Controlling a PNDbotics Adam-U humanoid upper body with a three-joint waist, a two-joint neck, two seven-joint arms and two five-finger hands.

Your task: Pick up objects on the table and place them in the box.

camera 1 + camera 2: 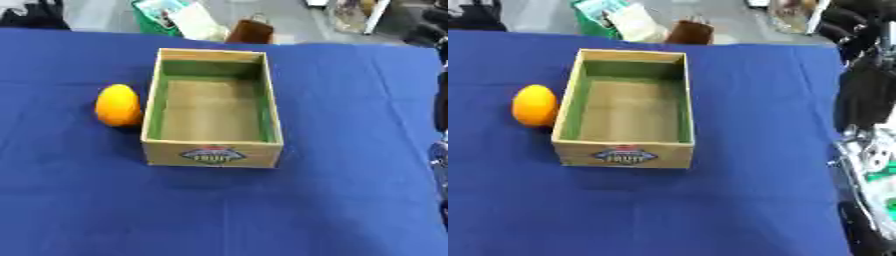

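With the box (pixel 213 107) empty, the orange fruit (pixel 118 105) is judged next; the right hand's fingers are open, but its height over the table and the left hand's position and finger state cannot be told.

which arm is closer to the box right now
Right, as far as the views show. The right arm is at the view's right edge, well to the right of the box and apart from it. The left arm shows in neither view.
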